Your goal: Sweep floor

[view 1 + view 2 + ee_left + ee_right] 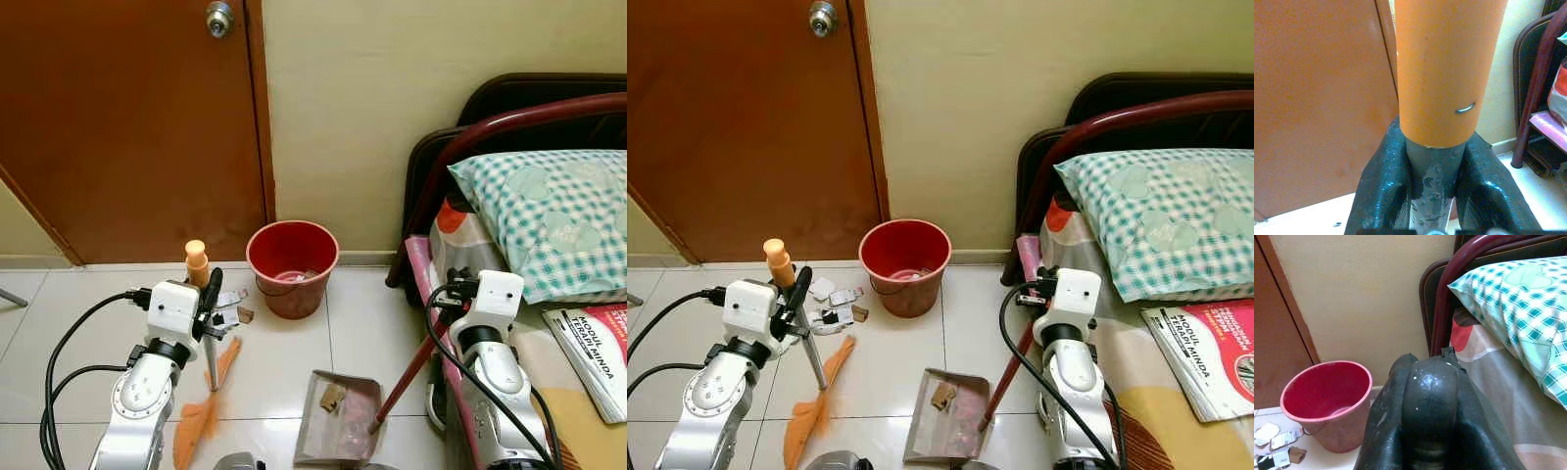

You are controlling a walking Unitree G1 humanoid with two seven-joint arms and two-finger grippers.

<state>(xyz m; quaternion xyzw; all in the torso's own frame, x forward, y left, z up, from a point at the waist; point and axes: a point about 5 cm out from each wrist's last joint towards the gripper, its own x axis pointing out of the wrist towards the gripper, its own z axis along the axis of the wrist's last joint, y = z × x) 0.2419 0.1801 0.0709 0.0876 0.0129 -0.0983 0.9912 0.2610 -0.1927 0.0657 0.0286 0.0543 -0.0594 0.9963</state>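
My left gripper [209, 294] is shut on the grey shaft of a broom, just below its orange top [196, 259]. In the left wrist view the black fingers [1381, 196] clamp that shaft under the orange handle [1444, 73]. The orange bristles [201, 411] rest on the tiles. Beside the bed, my right gripper [453, 289] is shut on the upper end of the dustpan's red handle [411, 377]. The grey dustpan [338, 416] lies on the floor with a brown scrap [331, 397] in it. Paper scraps [230, 305] lie between the broom and a red bucket [292, 266].
A brown door [127, 127] stands behind the broom, with a cream wall to its right. A bed with a checked pillow [549, 215] and a book [598, 352] borders the right side. Black cables [59, 372] trail from my left arm.
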